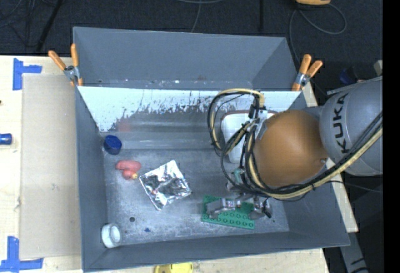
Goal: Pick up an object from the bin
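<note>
1. Where the arm reaches in from the right in the camera view, the gripper (239,204) is seen down at the green studded plate (232,220); its opening cannot be told.
2. The plate is set just beside the bin's (187,253) near wall.
3. Bare floor is left between the plate and a crumpled foil wrapper (164,184) to its left; a red piece (129,168) lies farther left.

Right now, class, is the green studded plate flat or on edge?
Flat: the green studded plate lies studs up on the bin floor.
</note>
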